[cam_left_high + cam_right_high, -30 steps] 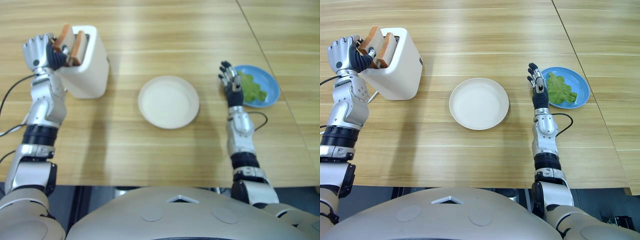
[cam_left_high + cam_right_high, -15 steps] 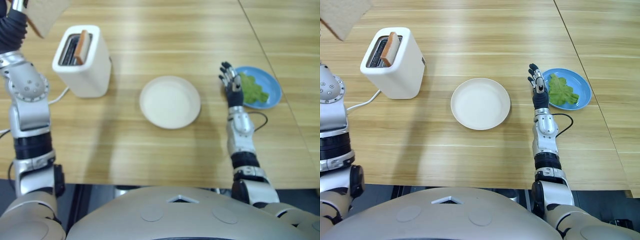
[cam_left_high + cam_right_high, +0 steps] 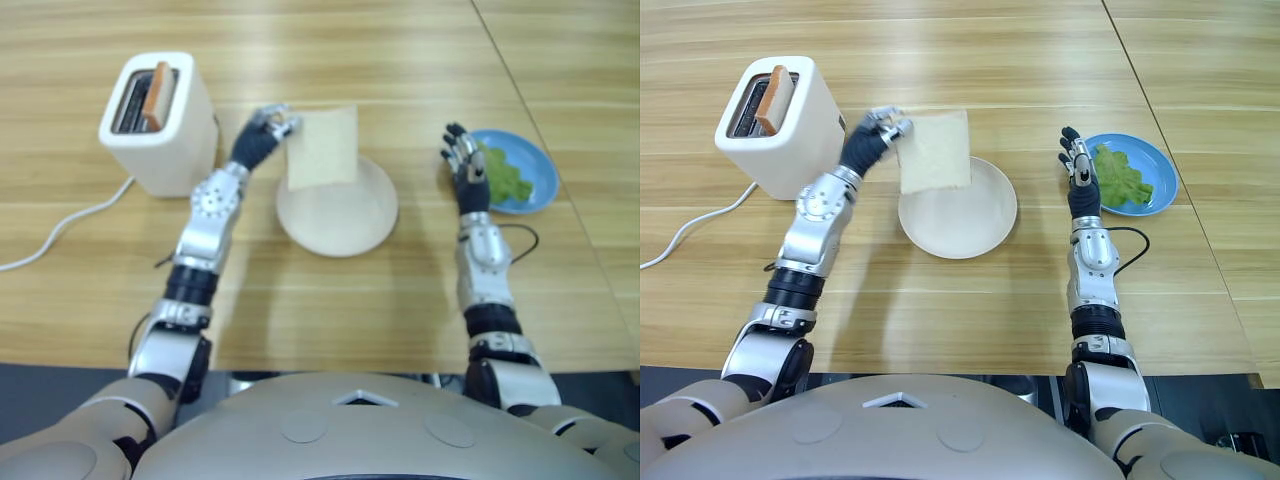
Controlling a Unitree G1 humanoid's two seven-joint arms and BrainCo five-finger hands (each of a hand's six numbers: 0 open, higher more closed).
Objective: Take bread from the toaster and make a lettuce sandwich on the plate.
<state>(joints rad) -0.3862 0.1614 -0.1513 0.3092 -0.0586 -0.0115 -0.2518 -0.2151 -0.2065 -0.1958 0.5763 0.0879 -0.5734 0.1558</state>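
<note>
My left hand point(image 3: 262, 136) is shut on a slice of bread point(image 3: 322, 148), holding it flat just above the far left rim of the cream plate point(image 3: 345, 218) at the table's middle. The white toaster point(image 3: 160, 122) stands at the left with one more slice point(image 3: 156, 86) upright in a slot. My right hand point(image 3: 466, 170) rests open, fingers straight, beside the left edge of the blue plate point(image 3: 537, 165) of green lettuce point(image 3: 505, 174).
The toaster's white cord point(image 3: 55, 232) trails over the table toward the left edge. A seam between two tabletops point(image 3: 520, 95) runs diagonally past the blue plate on the right.
My left hand lifted a bread slice out of the toaster, swung up high, then carried it right and down over the plate. The right hand stayed put.
</note>
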